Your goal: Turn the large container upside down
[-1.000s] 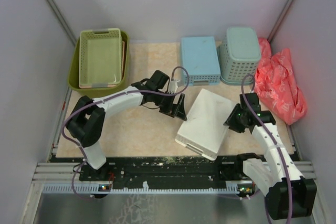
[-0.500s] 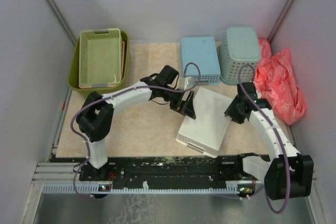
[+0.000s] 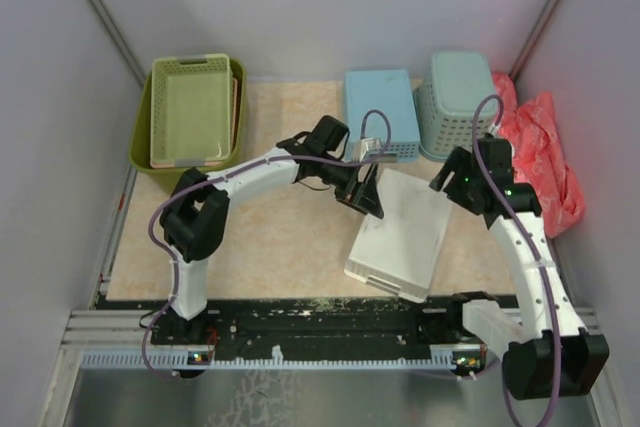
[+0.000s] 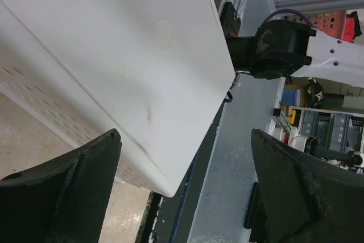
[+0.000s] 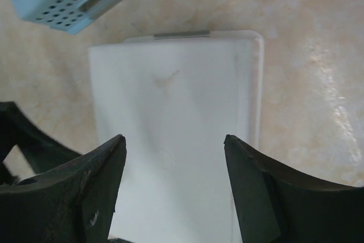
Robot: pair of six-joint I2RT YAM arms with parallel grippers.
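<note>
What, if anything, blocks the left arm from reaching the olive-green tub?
Probably nothing: the left gripper is open beside the white bin, and bare table lies between it and the olive-green tub. The light-green tray nested inside leaves the rim to grip.

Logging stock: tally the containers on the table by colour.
Green: 2 (olive tub, pale tray)
Blue basket: 1
Teal basket: 1
White basket: 1
Total: 5
Pinkish edge under the tray: unclear, not counted.
</note>
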